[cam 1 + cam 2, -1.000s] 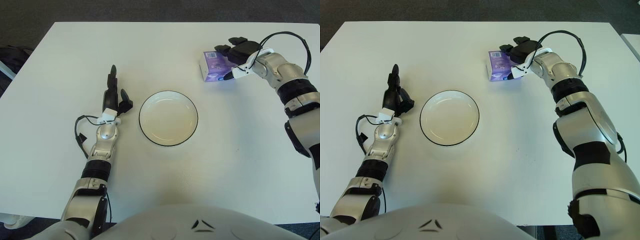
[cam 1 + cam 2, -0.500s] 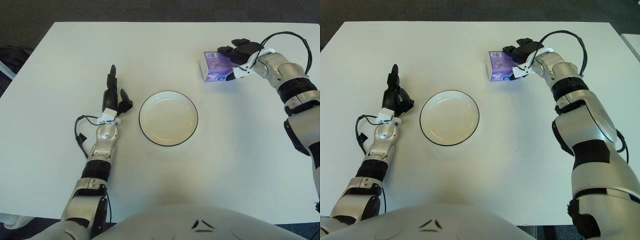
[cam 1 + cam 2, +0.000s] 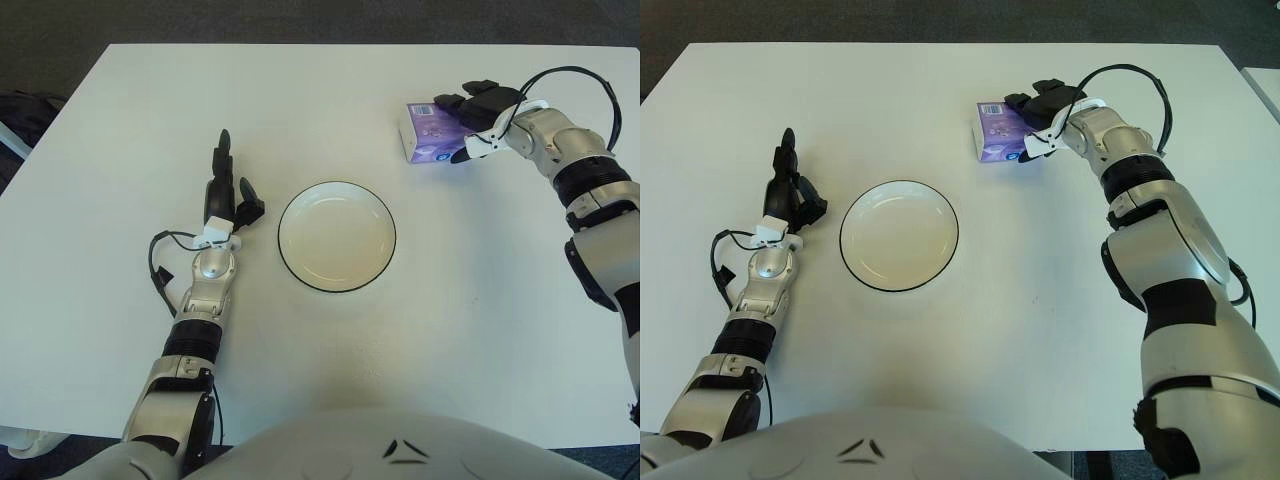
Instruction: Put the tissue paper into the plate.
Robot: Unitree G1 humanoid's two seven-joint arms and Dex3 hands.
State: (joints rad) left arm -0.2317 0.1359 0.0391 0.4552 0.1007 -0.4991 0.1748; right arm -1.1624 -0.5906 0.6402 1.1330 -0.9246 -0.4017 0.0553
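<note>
The tissue pack (image 3: 426, 133), a small purple packet, lies on the white table at the far right. My right hand (image 3: 468, 118) is at its right end, with fingers (image 3: 452, 99) over the top edge and the thumb (image 3: 460, 155) at the near edge, open around it. The pack rests on the table. The white plate (image 3: 337, 236) with a dark rim sits empty in the middle, well to the left of and nearer than the pack. My left hand (image 3: 226, 190) is held above the table left of the plate, fingers stretched out, holding nothing.
The white table (image 3: 320, 380) fills the view, with its far edge near the top and dark floor beyond. A black cable (image 3: 575, 72) loops above my right wrist. A dark object (image 3: 20, 110) lies off the table's left edge.
My right hand has shifted only slightly on the end of the pack, its thumb now lower at the near edge. The pack, the plate and my left hand have stayed in place.
</note>
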